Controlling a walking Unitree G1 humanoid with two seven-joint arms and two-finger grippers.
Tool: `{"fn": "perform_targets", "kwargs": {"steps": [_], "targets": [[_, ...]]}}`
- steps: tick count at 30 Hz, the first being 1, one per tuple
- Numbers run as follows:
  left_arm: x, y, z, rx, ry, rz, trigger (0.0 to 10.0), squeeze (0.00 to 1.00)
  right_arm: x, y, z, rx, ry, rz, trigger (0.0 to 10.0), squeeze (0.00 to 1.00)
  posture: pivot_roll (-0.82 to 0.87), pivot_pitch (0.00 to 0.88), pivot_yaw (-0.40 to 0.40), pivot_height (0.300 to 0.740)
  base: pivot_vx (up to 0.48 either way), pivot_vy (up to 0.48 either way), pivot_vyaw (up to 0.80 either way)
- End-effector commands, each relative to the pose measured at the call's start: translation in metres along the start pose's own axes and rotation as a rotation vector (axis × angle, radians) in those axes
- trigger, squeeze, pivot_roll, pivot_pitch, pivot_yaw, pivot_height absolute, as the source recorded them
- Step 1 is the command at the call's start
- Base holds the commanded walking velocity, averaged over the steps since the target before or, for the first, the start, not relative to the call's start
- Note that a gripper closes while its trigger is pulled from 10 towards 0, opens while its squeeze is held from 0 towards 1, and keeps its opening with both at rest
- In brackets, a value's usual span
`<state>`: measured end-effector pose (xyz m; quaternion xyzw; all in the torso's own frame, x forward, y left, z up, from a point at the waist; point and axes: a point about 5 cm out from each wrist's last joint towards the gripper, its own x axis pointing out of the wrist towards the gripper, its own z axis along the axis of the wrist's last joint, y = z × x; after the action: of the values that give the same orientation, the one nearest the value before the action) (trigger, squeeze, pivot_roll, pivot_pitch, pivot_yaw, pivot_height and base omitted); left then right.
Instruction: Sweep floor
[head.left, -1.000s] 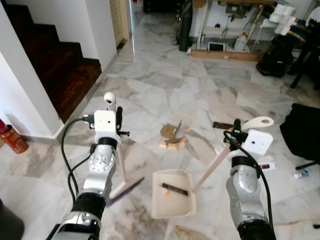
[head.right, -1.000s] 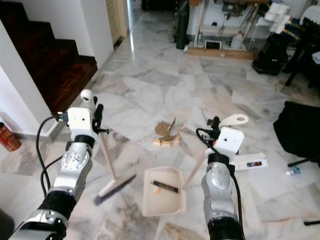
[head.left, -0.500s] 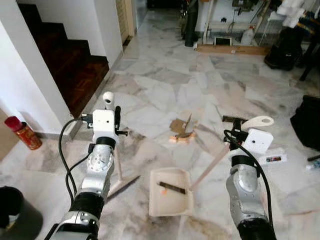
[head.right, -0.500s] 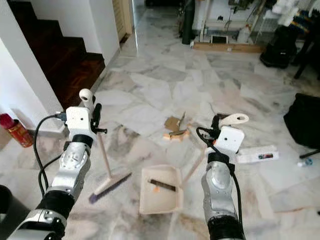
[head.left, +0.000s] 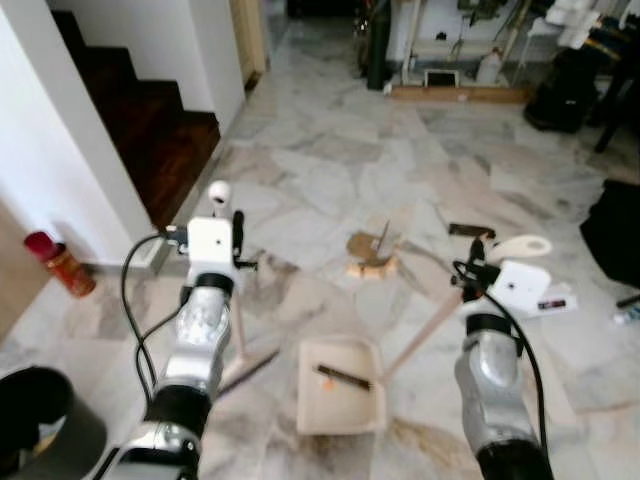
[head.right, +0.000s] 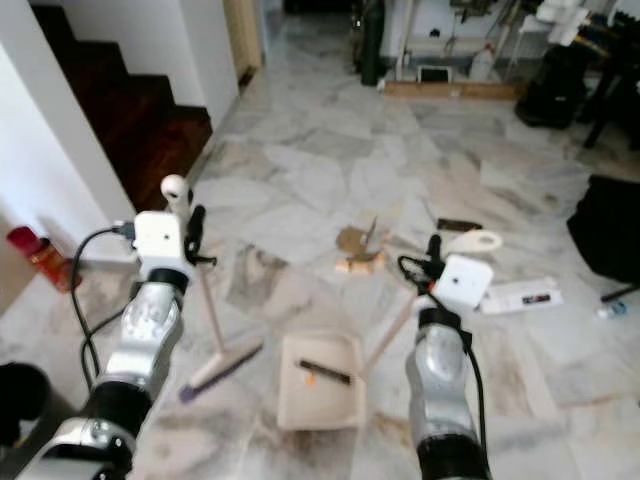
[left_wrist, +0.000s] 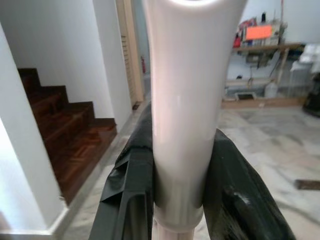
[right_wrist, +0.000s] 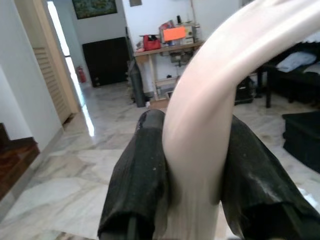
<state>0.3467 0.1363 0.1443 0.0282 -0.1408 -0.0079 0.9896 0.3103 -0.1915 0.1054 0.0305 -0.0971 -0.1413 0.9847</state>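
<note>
At far left a black bin (head.left: 35, 412) sits near the robot, with a red can (head.left: 62, 263) standing by the white wall below the stairs (head.left: 140, 120). The left pincer (left_wrist: 182, 200) is closed on the pale handle of the broom (head.right: 212, 322), whose head rests on the marble floor (head.left: 320, 170) just left of the dustpan (head.left: 340, 400). The dustpan lies flat between the arms and holds a dark strip and a small orange bit. The right pincer (right_wrist: 192, 200) is clamped on the dustpan's long slanted handle.

Farther out, a small heap of cardboard scraps (head.left: 372, 255) lies well apart from the dustpan's mouth, with a dark flat piece (head.left: 470, 231) to its right and a white box (head.right: 520, 296) near the right arm.

The main risk appears to be tipping: if the right arm lifts or twists the handle while moving toward the heap, the caught bits could slide back out. A broom stroke that starts too wide could also scatter the light cardboard rather than gather it, or knock the dustpan's edge.
</note>
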Motion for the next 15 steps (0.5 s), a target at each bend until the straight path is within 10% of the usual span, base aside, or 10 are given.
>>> {"fn": "perform_targets", "kwargs": {"steps": [1, 15], "targets": [[0.0034, 0.0063, 0.0076, 0.016, -0.031, 0.007, 10.0, 0.0, 0.0041, 0.0068, 0.0101, 0.015, -0.051, 0.012, 10.0, 0.0, -0.04, 0.023, 0.027, 0.74, 0.0, 0.251, 0.0], [0.0033, 0.0057, 0.0075, 0.011, -0.029, 0.003, 10.0, 0.0, 0.0042, 0.0069, 0.0094, 0.015, -0.047, 0.012, 10.0, 0.0, -0.04, 0.023, 0.028, 0.74, 0.0, 0.26, 0.0]]}}
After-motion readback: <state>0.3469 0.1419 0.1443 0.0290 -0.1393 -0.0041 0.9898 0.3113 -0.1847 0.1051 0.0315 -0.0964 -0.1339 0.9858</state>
